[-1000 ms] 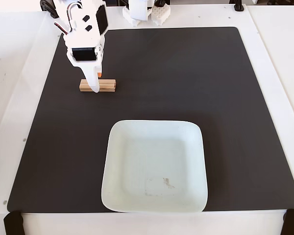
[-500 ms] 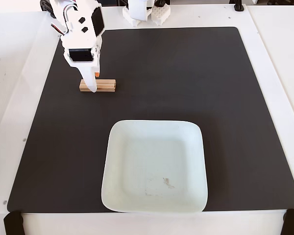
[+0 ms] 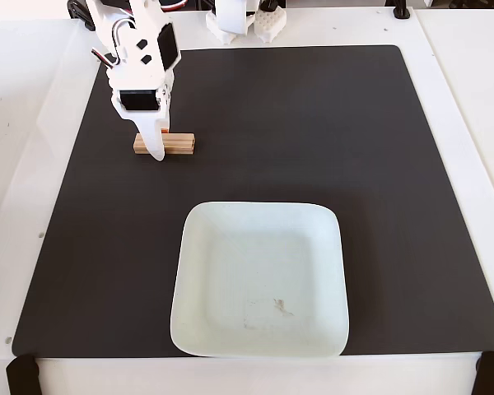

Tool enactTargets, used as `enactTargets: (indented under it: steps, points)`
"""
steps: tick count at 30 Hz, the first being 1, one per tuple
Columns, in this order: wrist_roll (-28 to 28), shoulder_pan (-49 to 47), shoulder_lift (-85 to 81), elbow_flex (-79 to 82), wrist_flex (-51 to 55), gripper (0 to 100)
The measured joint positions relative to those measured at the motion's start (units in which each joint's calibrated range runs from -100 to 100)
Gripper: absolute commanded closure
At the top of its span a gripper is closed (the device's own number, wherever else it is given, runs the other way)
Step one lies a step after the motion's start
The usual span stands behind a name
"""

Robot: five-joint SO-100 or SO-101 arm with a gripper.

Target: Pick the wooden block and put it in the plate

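The wooden block (image 3: 178,145), a small tan bar with lengthwise grooves, lies flat on the black mat at the upper left of the fixed view. My white gripper (image 3: 159,142) comes down over the block's left part. One white finger (image 3: 153,141) stands in front of the block, and a small orange tip shows just behind it. The fingers straddle the block, but I cannot tell whether they press on it. The plate (image 3: 193,247), large, square, pale mint-white, with a few small marks inside, sits empty at the front centre, well below and right of the block.
The black mat (image 3: 329,123) covers most of the white table. White fixtures (image 3: 247,20) stand at the back edge beyond the mat. Black clamps sit at the two front corners (image 3: 20,374).
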Motion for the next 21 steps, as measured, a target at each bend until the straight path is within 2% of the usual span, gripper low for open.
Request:
enactTargets:
  steps: [4, 8, 21]
  points:
    - [0.0, 0.1, 1.7, -2.46, 1.7, 86]
    - [0.0, -0.19, 2.3, -3.51, 1.87, 99]
    - [0.89, -0.19, 1.96, -3.51, 1.62, 99]
